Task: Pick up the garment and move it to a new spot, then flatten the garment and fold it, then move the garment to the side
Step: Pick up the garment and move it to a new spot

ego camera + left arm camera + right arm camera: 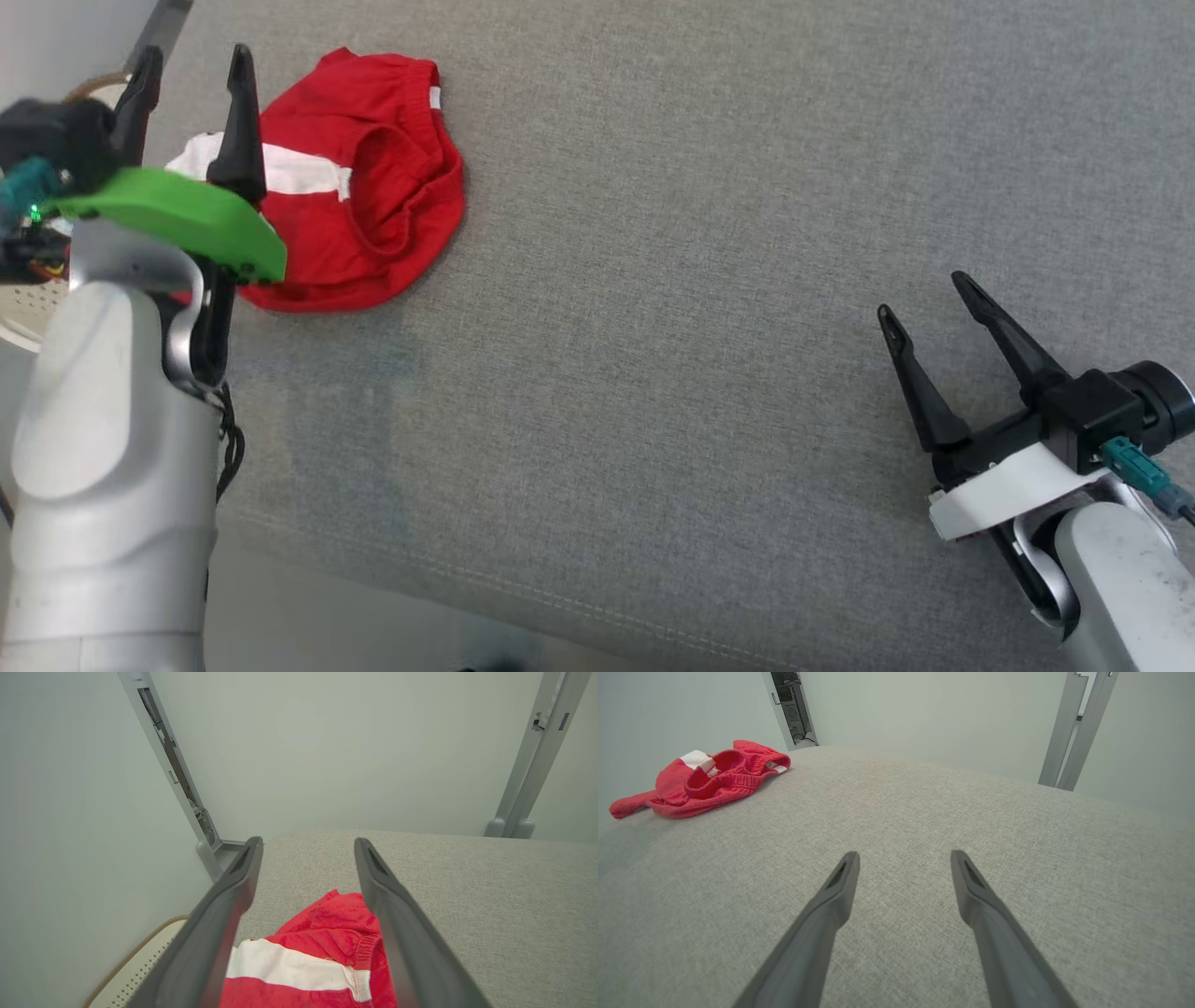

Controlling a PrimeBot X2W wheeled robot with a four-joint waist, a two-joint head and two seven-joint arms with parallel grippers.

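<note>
Nearest the head camera, at 8 o'clock, rises the pale left forearm (103,448). Beyond it, at 10 o'clock, is the left gripper (194,51), its two fingers spread apart and holding nothing. The garment (373,215), red with a white band, lies crumpled on the grey surface (700,280) at 11 o'clock, and one finger overlaps its white band. In the left wrist view the garment (327,933) shows at 6 o'clock, below and between the parted fingers of the left gripper (307,841); whether they touch it I cannot tell. The right gripper (920,294) sits at 4 o'clock over bare surface, fingers apart and empty, well apart from the garment. From the right wrist, the garment (714,777) lies at 10 o'clock, far beyond the right gripper (903,854).
</note>
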